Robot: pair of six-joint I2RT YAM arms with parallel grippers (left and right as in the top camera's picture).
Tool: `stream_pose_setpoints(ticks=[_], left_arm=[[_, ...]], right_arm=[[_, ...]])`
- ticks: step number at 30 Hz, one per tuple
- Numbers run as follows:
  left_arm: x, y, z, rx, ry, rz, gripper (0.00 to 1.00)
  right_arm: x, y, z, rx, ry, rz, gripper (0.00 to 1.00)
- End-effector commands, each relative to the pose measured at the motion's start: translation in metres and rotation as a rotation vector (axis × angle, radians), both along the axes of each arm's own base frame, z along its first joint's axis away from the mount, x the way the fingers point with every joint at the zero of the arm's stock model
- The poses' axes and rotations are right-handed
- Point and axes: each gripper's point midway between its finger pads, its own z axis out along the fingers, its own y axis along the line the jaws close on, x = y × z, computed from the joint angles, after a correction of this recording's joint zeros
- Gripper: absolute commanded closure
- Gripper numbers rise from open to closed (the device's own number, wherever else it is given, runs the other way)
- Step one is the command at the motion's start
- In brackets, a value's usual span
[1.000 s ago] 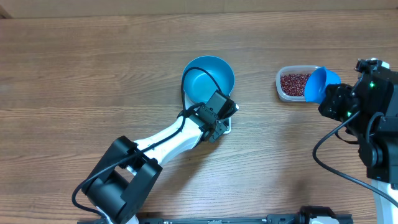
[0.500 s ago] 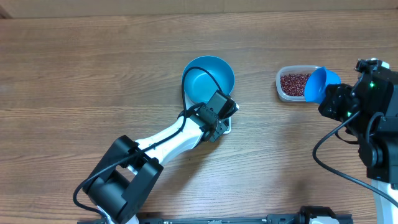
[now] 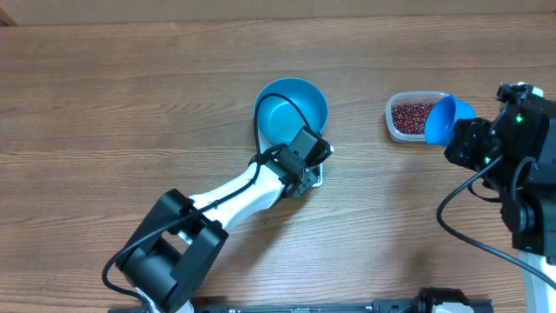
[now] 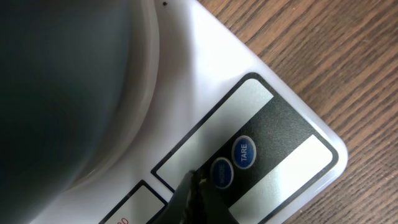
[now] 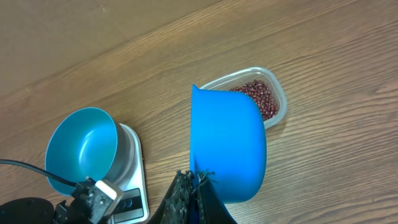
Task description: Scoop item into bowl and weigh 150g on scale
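The left arm stretches diagonally across the tabletop to the front edge of the scale. The left fingers are clenched on nothing, their tip touching the panel beside the round buttons. The blue bowl sits on the scale. Well right of the scale, the right fingers grasp the scoop, tilted by the tub of beans.

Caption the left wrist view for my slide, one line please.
Shut left tool beside a blue button on the scale, next to TARE; bowl sits on top.
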Motion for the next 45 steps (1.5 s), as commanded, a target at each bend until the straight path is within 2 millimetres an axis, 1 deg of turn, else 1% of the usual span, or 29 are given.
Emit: stream_pose_setpoints(ticks=[1, 5, 19, 22, 26, 32, 36, 42, 45], left_arm=[[-0.005, 0.012, -0.019, 0.052, 0.032, 0.028, 0.96], [-0.008, 0.014, -0.021, 0.061, 0.048, 0.028, 0.96], [-0.005, 0.011, -0.019, 0.05, 0.036, 0.029, 0.96], [-0.005, 0.009, -0.015, 0.048, 0.033, 0.025, 0.96], [-0.011, 0.005, -0.002, 0.043, 0.027, 0.01, 0.96], [-0.026, 0.0, 0.027, 0.026, 0.01, -0.022, 0.96], [-0.034, 0.002, 0.054, 0.004, -0.013, -0.033, 0.96], [-0.047, 0.018, 0.107, -0.048, -0.071, -0.028, 0.96], [-0.049, 0.022, 0.143, -0.136, -0.133, -0.003, 0.95]], right_arm=[[0.001, -0.001, 0.013, -0.007, -0.037, -0.002, 0.96], [0.0, -0.001, 0.012, -0.007, -0.035, -0.002, 0.96], [0.0, -0.001, 0.012, -0.006, -0.034, -0.002, 0.96], [0.0, -0.001, 0.012, -0.006, -0.033, -0.002, 0.96], [0.0, -0.001, 0.012, -0.007, -0.034, -0.002, 0.96], [0.001, -0.001, 0.013, -0.007, -0.039, -0.002, 0.96], [0.001, -0.001, 0.013, -0.007, -0.039, -0.002, 0.96], [0.002, -0.001, 0.014, -0.007, -0.045, -0.002, 0.96], [0.002, -0.001, 0.015, -0.007, -0.046, -0.002, 0.96]])
